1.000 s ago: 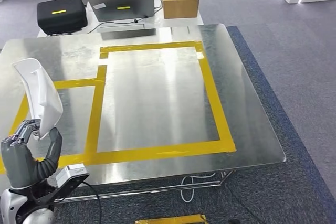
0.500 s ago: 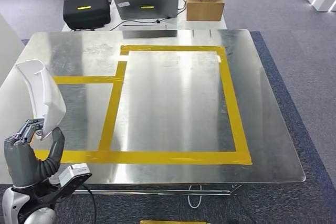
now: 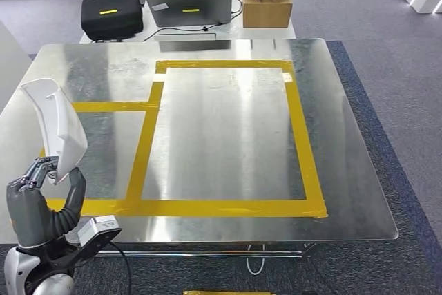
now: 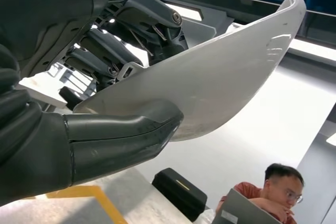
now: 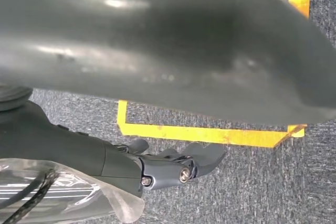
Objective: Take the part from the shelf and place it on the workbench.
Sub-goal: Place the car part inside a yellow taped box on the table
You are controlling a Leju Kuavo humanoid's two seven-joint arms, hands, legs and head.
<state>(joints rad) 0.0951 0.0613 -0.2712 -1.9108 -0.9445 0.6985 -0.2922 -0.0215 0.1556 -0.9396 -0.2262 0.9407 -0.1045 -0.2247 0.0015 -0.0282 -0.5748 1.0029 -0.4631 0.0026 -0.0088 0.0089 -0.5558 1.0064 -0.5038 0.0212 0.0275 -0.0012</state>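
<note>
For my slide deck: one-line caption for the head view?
Left hand holds white part above taped steel workbench.

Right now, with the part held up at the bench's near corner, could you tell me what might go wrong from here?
The left hand grips only the lower end of the white part, which stands tall above it, so it may tip or slip out. The metal workbench looks smooth and the part is curved, so once set down it could rock or slide. It hangs near the bench edge, so releasing it here might drop it.
</note>
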